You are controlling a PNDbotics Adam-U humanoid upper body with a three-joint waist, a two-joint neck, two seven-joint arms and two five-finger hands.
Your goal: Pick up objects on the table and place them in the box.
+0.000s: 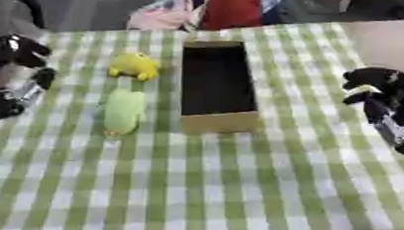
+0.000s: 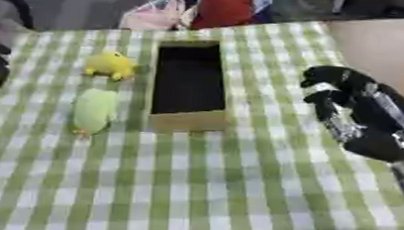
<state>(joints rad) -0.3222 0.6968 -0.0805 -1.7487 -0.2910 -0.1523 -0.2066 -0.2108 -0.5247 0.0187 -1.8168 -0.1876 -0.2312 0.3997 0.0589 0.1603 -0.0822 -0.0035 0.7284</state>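
A yellow soft toy (image 1: 134,65) lies on the checked cloth just left of the box. In front of it lies a pale green soft toy (image 1: 122,111), elongated, also left of the box. The cardboard box (image 1: 222,122) stands open in the middle of the table, its inside dark; I cannot make out anything in it. My left hand (image 1: 15,72) hovers at the left edge, well left of both toys, fingers relaxed and holding nothing. My right hand (image 2: 344,107) hangs at the right of the box, fingers loosely bent, empty.
The green-and-white checked cloth (image 1: 201,186) covers the table and stretches toward me. Beyond the far edge lie red and pink things (image 1: 202,10). A bare tan surface (image 2: 383,42) shows at the far right.
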